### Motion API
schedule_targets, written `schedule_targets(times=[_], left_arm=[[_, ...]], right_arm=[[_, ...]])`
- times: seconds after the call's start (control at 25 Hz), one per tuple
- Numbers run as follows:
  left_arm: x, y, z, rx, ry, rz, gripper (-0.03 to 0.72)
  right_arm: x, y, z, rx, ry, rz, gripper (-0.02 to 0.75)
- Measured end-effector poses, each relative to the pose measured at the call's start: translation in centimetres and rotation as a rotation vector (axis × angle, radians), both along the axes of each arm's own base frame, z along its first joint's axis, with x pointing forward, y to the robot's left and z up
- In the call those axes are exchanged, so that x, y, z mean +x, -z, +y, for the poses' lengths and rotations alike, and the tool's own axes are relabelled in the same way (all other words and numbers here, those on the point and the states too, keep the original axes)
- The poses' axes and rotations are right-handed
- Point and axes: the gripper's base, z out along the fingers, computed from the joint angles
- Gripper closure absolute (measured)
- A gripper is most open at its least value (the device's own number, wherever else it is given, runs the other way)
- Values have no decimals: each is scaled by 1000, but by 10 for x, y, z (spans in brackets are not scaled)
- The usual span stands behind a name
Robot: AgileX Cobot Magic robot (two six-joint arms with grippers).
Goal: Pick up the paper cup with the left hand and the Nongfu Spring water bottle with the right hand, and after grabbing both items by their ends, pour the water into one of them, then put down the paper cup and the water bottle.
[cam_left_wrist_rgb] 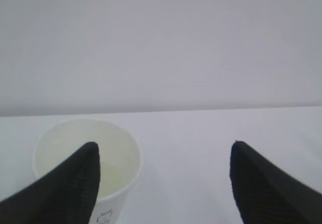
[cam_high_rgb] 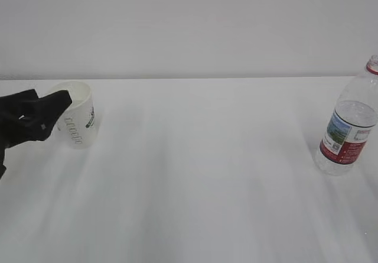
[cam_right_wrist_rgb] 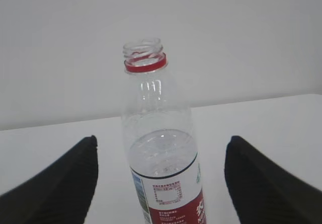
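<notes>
The paper cup stands upright at the far left of the table, its green lettering facing the camera. My left gripper is at its left side with the jaws open. In the left wrist view the cup sits low on the left, partly behind the left finger; the gap between the fingers of the left gripper holds nothing. The Nongfu Spring water bottle stands uncapped at the far right. In the right wrist view the bottle stands between the spread fingers of my right gripper, untouched, with water reaching just above the label.
The white table runs back to a plain pale wall. Only the cup and the bottle stand on it. My right arm is outside the exterior view.
</notes>
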Motion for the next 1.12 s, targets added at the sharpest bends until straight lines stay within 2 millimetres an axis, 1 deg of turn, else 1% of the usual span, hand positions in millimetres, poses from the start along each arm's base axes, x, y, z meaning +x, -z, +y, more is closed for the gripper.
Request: schedule_targets(times=[0.24, 0.4, 0.68, 0.8, 0.92, 1.12], left_arm=[[-9, -33, 0, -11, 8, -133, 99], [-19, -55, 2, -8, 5, -193, 99], [-41, -78, 9, 36, -47, -145, 99], [-51, -80, 15, 70, -91, -62, 99], [-61, -83, 20, 102, -131, -10, 99], [-82, -97, 27, 88, -180, -15, 99]], right_arm=[[-6, -8, -1, 9, 15, -15, 147], [-2, -20, -2, 26, 21, -26, 147], [5, -55, -2, 40, 23, -35, 147], [5, -71, -2, 41, 24, -44, 147], [1, -87, -2, 41, 24, -54, 147], [-11, -106, -2, 42, 26, -42, 147]])
